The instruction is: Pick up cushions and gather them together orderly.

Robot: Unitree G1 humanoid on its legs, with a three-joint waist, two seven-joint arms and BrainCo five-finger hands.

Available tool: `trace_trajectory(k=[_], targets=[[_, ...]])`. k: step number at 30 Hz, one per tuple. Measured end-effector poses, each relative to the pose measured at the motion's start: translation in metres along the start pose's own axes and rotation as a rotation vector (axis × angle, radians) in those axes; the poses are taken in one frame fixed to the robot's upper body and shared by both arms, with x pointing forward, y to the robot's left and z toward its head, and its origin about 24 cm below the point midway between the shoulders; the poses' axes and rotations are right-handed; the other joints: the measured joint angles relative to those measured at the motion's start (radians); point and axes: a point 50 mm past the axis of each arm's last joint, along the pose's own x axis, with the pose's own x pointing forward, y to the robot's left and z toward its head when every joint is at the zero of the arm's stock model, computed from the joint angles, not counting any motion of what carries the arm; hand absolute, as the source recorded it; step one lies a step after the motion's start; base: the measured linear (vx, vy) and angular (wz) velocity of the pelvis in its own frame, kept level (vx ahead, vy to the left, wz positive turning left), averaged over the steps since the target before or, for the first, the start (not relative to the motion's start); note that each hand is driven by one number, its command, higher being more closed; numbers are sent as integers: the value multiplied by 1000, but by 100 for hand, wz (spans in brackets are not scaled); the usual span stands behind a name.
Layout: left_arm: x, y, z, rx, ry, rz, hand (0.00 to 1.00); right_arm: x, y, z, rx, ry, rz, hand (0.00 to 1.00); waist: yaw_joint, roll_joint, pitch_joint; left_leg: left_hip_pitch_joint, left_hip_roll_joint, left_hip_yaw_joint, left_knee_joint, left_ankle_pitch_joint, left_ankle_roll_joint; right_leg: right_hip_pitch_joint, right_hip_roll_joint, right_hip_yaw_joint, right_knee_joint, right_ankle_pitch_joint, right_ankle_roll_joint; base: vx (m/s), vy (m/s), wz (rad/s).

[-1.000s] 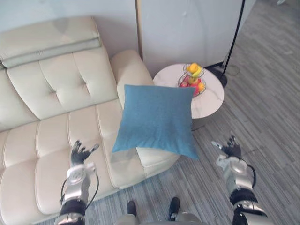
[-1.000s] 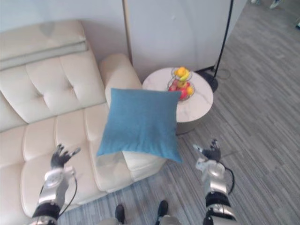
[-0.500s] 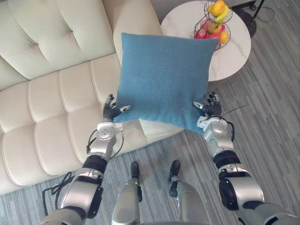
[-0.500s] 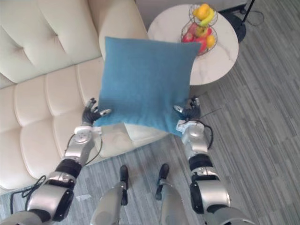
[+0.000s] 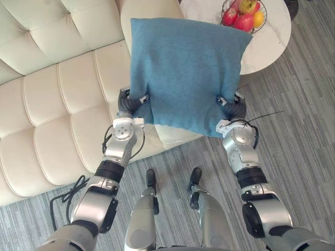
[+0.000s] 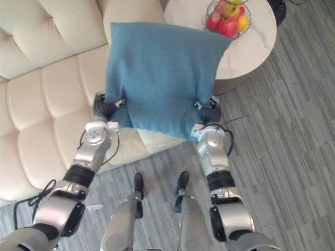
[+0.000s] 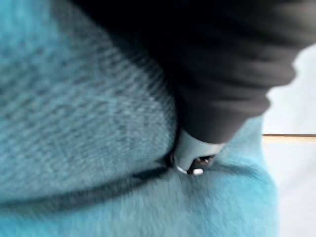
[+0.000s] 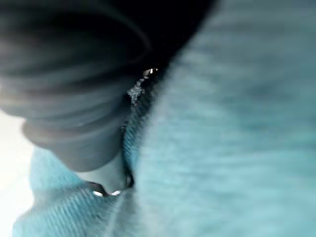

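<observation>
A square blue cushion (image 5: 183,68) lies roughly flat in front of me, over the sofa's arm and seat edge. My left hand (image 5: 127,106) is curled into its lower left corner and my right hand (image 5: 234,109) into its lower right corner, and the cloth puckers at both grips. In the left wrist view the left hand (image 7: 222,74) presses into the blue cushion (image 7: 74,98). The right wrist view has the right hand (image 8: 64,113) dug into the same blue cushion (image 8: 237,123). Most of both hands' fingers are hidden behind the cushion.
A cream tufted leather sofa (image 5: 52,104) runs along the left and behind the cushion. A round white side table (image 5: 267,47) stands at the upper right with a wire fruit basket (image 5: 243,13) on it. Grey striped floor (image 5: 303,157) lies to the right.
Both hands have gone from open beside the cushion's lower corners to curled into them. The camera has shifted, so the cushion now sits higher and larger in view.
</observation>
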Motion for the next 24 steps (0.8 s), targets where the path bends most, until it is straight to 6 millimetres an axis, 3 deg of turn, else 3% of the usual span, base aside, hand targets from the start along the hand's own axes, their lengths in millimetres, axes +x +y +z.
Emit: trace_trajectory(k=[2, 9, 11, 13, 16, 20, 24], targets=[[-10, 0, -5, -12, 7, -6, 100, -9, -4, -8, 1, 18, -5, 100, 0, 0, 0, 29, 0, 3, -1, 0, 0, 30, 0, 0, -3, -2, 2, 57, 13, 2], [-73, 13, -39, -79, 102, 26, 100, -55, -14, -35, -3, 86, 4, 100, -7, 0, -20, 161, -3, 4, -62, -7, -9, 163, 17, 0, -47, -24, 8, 22, 6, 5], [-103, 21, -58, -95, 190, 60, 100, -76, -21, -54, -33, 157, 16, 100, -8, 1, -93, 199, -1, 3, -103, -1, -12, 204, 31, 0, -97, -14, 14, 74, 7, -1], [-121, 26, -63, -127, 223, 85, 100, -90, -22, -56, -41, 168, 38, 100, -7, 2, -120, 235, -1, 1, -127, 2, -13, 247, 38, -2, -136, -5, 16, 129, 9, 0], [-146, 30, -68, -171, 267, 110, 100, -105, -25, -57, -46, 172, 59, 100, -8, 3, -172, 275, -4, -4, -158, 2, -13, 294, 43, -8, -178, 2, 25, 98, 8, 3], [-166, 32, -61, -205, 258, 122, 100, -117, -24, -51, -58, 145, 93, 100, -8, 2, -212, 333, -10, -20, -177, 2, -13, 373, 45, -24, -225, 4, 29, 87, 9, 11], [-174, 40, -55, -211, 230, 153, 100, -123, -15, -49, -56, 125, 139, 100, -9, 3, -236, 369, -11, -31, -179, 2, -13, 426, 48, -37, -250, 6, 30, 36, 3, 11]])
